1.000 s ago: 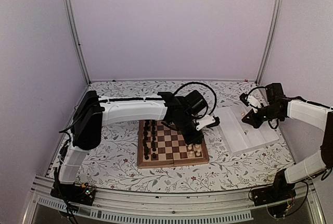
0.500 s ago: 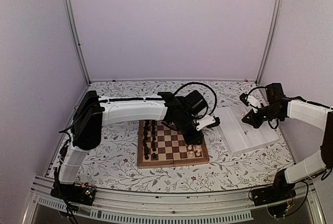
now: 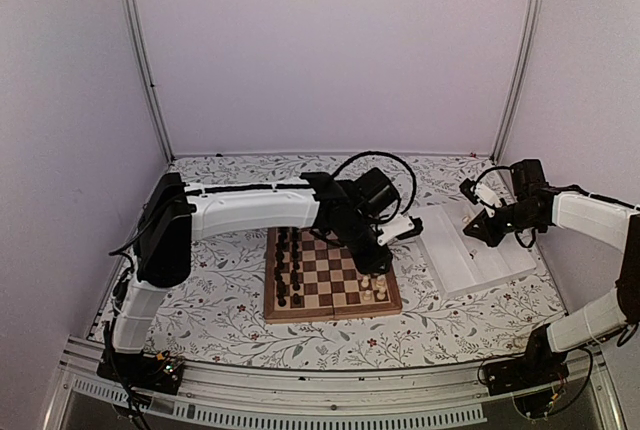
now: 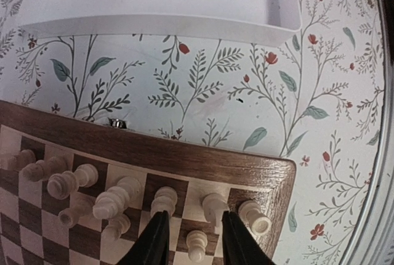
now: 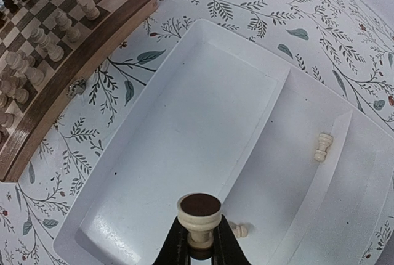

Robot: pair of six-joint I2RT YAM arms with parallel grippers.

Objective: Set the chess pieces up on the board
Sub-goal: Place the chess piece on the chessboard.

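Two rows of dark pieces (image 3: 288,272) are seen filled along the left edge of the board (image 3: 335,285); that side is judged complete.

Along the right edge of the board, the chess pieces (image 4: 117,198) are only partly set. In the left wrist view, seven are counted in the row next to the rim and three in the row inside it. More may be cut off by the frame, so the inner row is judged to be the unfinished one.

The left gripper (image 4: 194,219) is positioned over the right edge of the board, near a corner. Its fingers are held apart. A pale pawn (image 4: 197,244) stands on the inner row between them, and it is touched by neither finger.

The right gripper (image 5: 200,240) is positioned over the white tray (image 5: 203,117), which lies just beside the right edge of the board. It is clamped on a pale piece (image 5: 199,214). This piece is clear of the tray floor.

Two further items are left in the tray: a piece (image 5: 322,146) lying on its side in a narrow channel, and a small piece (image 5: 240,230) just beside the fingers, partly hidden. At least three transfers are therefore judged outstanding.
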